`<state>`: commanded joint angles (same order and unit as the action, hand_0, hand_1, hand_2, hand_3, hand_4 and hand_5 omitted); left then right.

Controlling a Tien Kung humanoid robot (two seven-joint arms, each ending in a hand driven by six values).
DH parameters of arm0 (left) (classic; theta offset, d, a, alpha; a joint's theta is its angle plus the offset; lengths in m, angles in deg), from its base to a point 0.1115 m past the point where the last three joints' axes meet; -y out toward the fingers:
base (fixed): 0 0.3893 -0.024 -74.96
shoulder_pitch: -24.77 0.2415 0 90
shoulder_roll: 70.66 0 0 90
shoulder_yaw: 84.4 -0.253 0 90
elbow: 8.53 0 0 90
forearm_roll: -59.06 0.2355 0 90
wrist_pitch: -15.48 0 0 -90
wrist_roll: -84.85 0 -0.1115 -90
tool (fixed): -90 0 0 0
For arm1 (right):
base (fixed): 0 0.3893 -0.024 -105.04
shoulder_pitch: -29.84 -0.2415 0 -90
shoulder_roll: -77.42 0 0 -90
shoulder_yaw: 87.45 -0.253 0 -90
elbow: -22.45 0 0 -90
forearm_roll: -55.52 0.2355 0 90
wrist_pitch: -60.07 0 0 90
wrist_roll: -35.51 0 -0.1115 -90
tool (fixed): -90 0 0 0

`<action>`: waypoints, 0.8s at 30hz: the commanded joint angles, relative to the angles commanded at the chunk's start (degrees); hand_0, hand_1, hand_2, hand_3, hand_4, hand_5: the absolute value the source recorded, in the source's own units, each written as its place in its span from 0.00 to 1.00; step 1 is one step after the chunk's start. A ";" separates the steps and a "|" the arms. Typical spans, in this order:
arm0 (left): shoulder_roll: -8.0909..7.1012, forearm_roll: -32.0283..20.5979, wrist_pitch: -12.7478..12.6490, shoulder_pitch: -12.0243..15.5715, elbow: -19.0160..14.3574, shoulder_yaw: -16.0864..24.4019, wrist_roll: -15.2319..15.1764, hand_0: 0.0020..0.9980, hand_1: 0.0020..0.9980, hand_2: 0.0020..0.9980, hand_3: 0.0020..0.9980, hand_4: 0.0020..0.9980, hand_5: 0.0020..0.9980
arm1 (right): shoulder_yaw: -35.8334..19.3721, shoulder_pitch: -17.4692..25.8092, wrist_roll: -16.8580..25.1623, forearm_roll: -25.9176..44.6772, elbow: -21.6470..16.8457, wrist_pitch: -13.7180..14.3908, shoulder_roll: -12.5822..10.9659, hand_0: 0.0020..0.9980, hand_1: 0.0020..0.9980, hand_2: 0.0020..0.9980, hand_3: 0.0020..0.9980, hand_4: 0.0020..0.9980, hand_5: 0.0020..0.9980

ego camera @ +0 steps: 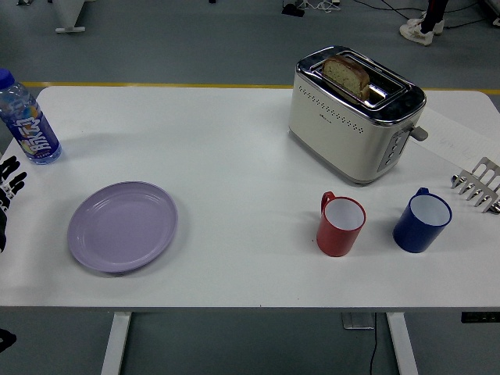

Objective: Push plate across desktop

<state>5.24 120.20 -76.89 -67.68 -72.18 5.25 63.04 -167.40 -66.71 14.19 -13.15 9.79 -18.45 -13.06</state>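
Observation:
A lavender plate (123, 226) lies flat on the white table (234, 164), near its front left. My left hand (8, 187) shows only at the picture's left edge, its black fingers relaxed and holding nothing, a short gap left of the plate and not touching it. My right hand is out of view.
A water bottle (27, 119) stands at the back left. A cream toaster (355, 113) with a bread slice (348, 75) stands at the back right. A red mug (341, 224) and a blue mug (422, 221) stand front right. A metal rack (479, 184) pokes in at the right edge.

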 joint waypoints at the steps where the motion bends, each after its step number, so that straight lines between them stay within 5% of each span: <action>1: 0.11 -0.02 -0.04 -0.01 0.03 -0.05 -0.07 0.87 0.88 0.93 0.88 0.57 1.00 | 0.00 0.00 0.00 0.01 0.00 0.00 0.00 0.64 0.59 0.68 0.72 0.42 0.48; 12: 3.81 0.27 -0.68 -0.62 1.08 -1.71 -1.21 0.86 0.88 0.93 0.89 0.57 1.00 | 0.27 -0.26 0.04 0.10 0.02 -0.12 0.12 0.64 0.59 0.68 0.72 0.42 0.48; 24: 5.98 0.22 -1.14 -1.13 3.31 -3.36 -2.36 0.86 0.88 0.92 0.88 0.56 1.00 | 0.12 -0.72 -0.34 -1.04 -0.09 -0.51 0.24 0.64 0.59 0.68 0.72 0.42 0.48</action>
<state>11.22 120.42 -78.02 -68.81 -68.87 1.89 60.68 -167.28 -67.43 13.85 -14.20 9.70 -18.96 -12.83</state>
